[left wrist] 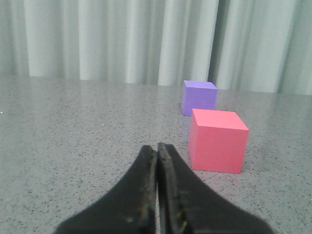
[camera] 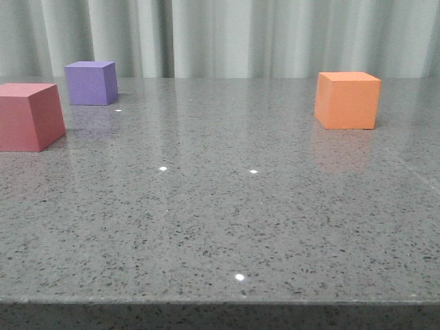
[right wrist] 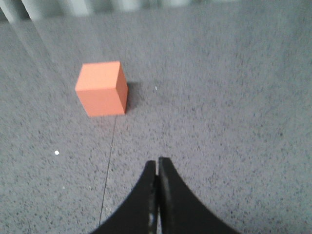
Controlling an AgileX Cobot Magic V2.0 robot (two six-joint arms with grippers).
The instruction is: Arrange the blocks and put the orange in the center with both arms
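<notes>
The orange cube (camera: pixel 347 100) rests on the grey speckled table at the right; it also shows in the right wrist view (right wrist: pixel 102 88). At the far left stands the pinkish-red cube (camera: pixel 29 116), with the purple cube (camera: pixel 91 82) behind it. Both show in the left wrist view, red (left wrist: pixel 217 140) in front of purple (left wrist: pixel 199 97). My left gripper (left wrist: pixel 157 148) is shut and empty, short of the red cube and off to its side. My right gripper (right wrist: pixel 158 163) is shut and empty, well short of the orange cube. Neither arm shows in the front view.
A pale pleated curtain (camera: pixel 227 38) hangs behind the table's far edge. The table's front edge (camera: pixel 220 301) runs across the bottom of the front view. A thin seam line (right wrist: pixel 109 165) crosses the tabletop beside the right gripper.
</notes>
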